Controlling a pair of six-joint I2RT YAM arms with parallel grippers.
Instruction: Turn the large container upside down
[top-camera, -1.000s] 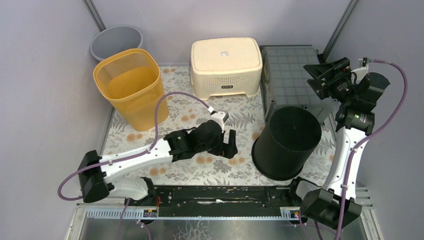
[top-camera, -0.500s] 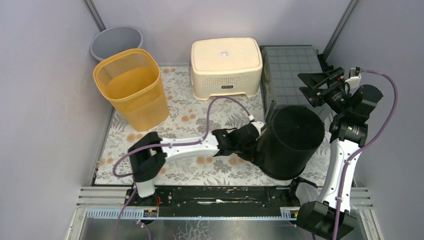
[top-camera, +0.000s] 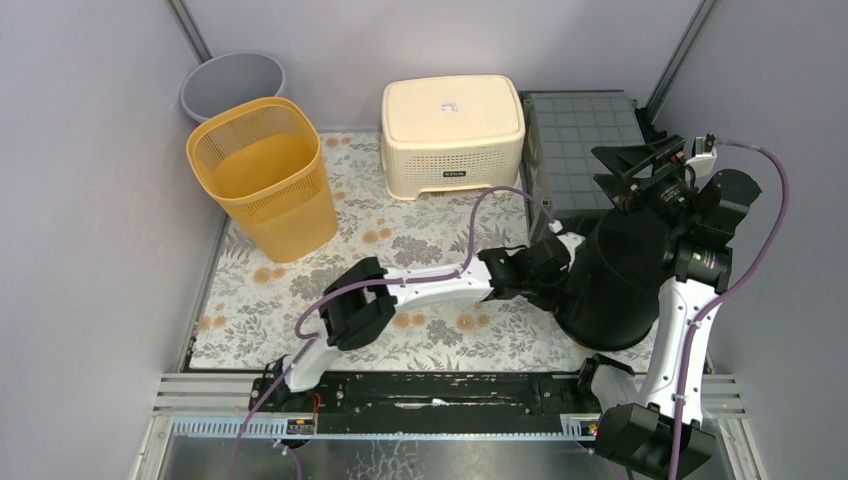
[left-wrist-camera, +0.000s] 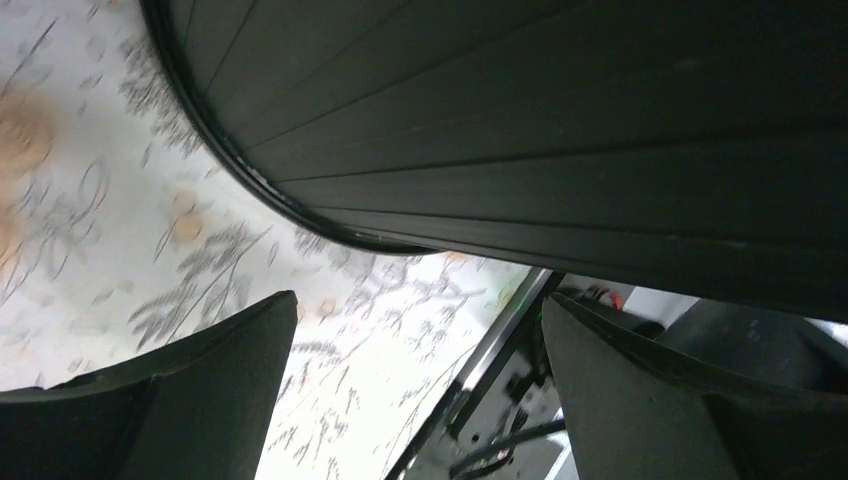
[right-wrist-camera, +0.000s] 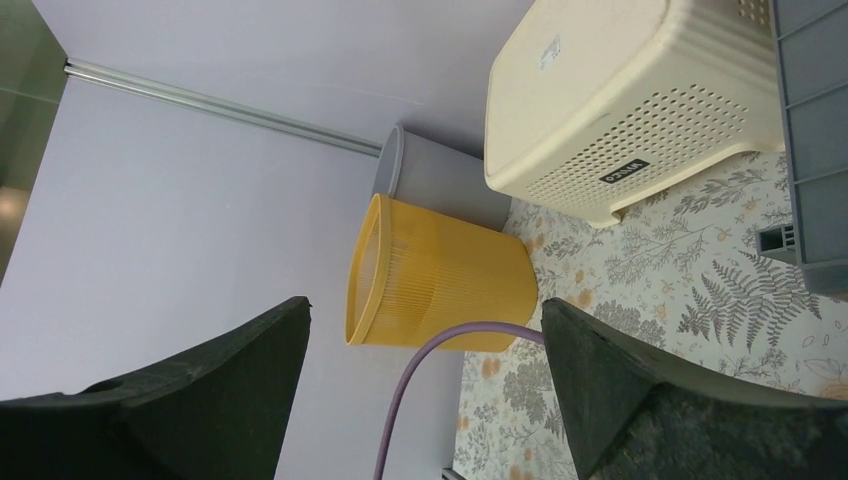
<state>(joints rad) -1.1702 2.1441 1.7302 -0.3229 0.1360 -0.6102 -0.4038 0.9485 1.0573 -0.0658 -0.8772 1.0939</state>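
The turn looks done. The black container (top-camera: 618, 285) stands at the right side of the desk (top-camera: 390, 250), flat on its rim, and it is already flipped. The left end effector (left-wrist-camera: 415, 305) is wide open and empty, just beside the container's ribbed wall near the rim. The right end effector (top-camera: 630, 165) is also open and empty, above the container's far side.

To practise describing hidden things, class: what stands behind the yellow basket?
A grey bin stands behind the yellow basket, in the back corner. Its rim and inside show; its lower wall is covered by the basket.
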